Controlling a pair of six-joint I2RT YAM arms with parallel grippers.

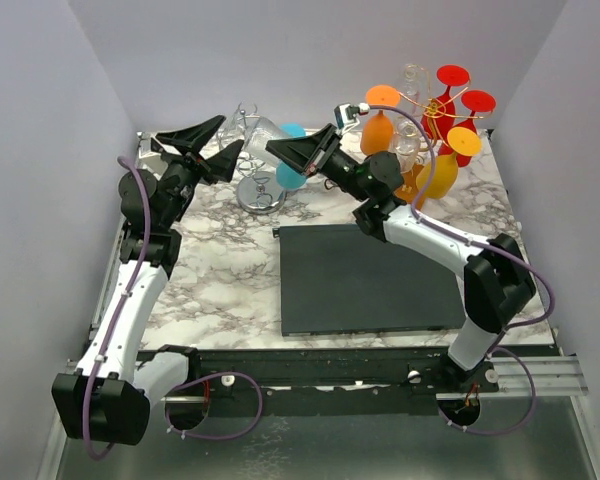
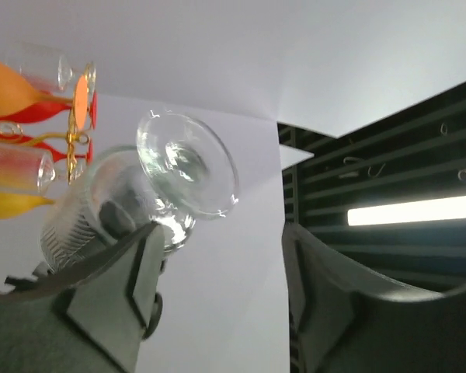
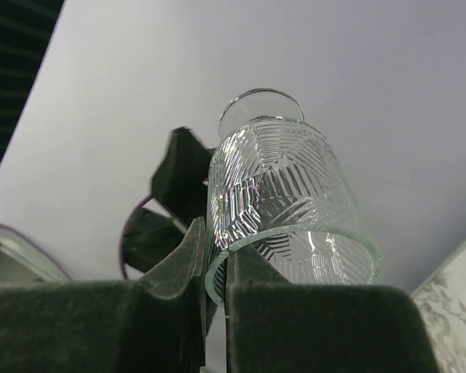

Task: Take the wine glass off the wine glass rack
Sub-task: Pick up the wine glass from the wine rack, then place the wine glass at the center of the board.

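Nearest the arm bases, we noted a black mat [image 1: 365, 280] lying flat on the marble desk [image 1: 220, 270], right of centre.

Beyond the mat, left of centre, stood a silver chrome stand [image 1: 260, 195] on its round metal base. A blue object showed just beside it, partly hidden by the right arm; we could not tell what it was.

Above that stand the two arms met.
- The right claw [image 3: 215, 256] reached in from the right. Its fingers were pinched nearly together on the rim of the wine glass [image 3: 283, 202], with the glass wall between them.
- The glass was clear, with a cut line pattern on the bowl. It lay tilted on its side in the air, foot pointing away from the right claw.
- The left claw [image 2: 225, 256] sat on the other side of the glass, its jaws standing well apart. The bowl showed just beside one finger in the left wrist view. We could not tell whether they touched.

The glass hung well apart from the wine glass rack [image 2: 68, 148], which stood at the far right corner of the desk. Orange, red and yellow coloured glasses [image 1: 440, 110] and some clear ones hung on its gold wire hooks.
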